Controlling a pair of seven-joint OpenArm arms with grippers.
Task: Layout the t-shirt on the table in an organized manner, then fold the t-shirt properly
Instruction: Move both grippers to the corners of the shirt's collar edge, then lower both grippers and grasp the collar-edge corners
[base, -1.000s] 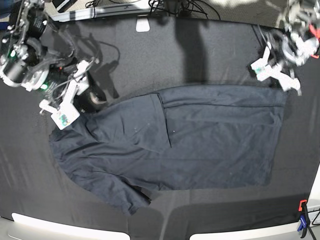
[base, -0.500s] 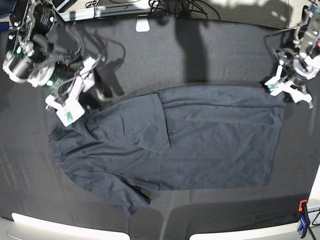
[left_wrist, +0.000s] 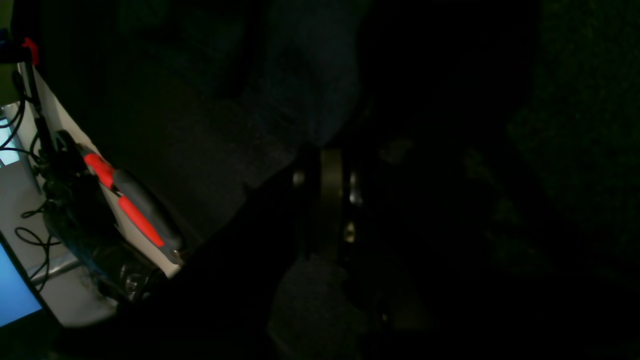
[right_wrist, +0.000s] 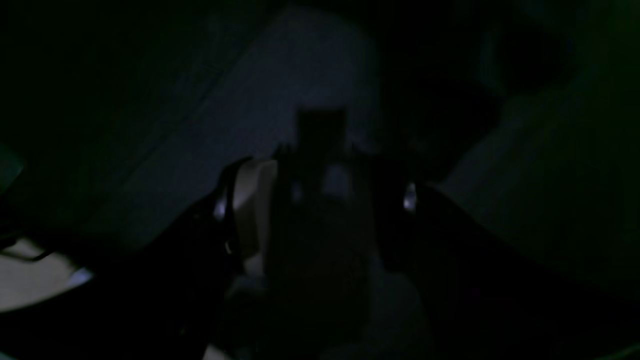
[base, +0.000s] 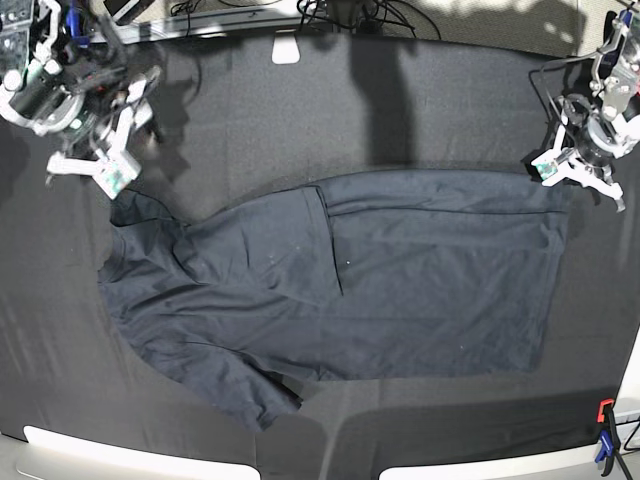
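The t-shirt lies spread across the black table, one side folded over its middle. The left gripper sits with its jaws together just at the shirt's upper corner; whether cloth is pinched between them I cannot tell. The right gripper hangs high above the shirt's opposite end, jaws apart, holding nothing. An orange-and-blue clamp grips the table's edge, well below the left gripper.

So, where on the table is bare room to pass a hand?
The table is bare in a wide band behind the t-shirt, between both arms, and in a strip along the front edge. The far corners are crowded: right claw, left claw.
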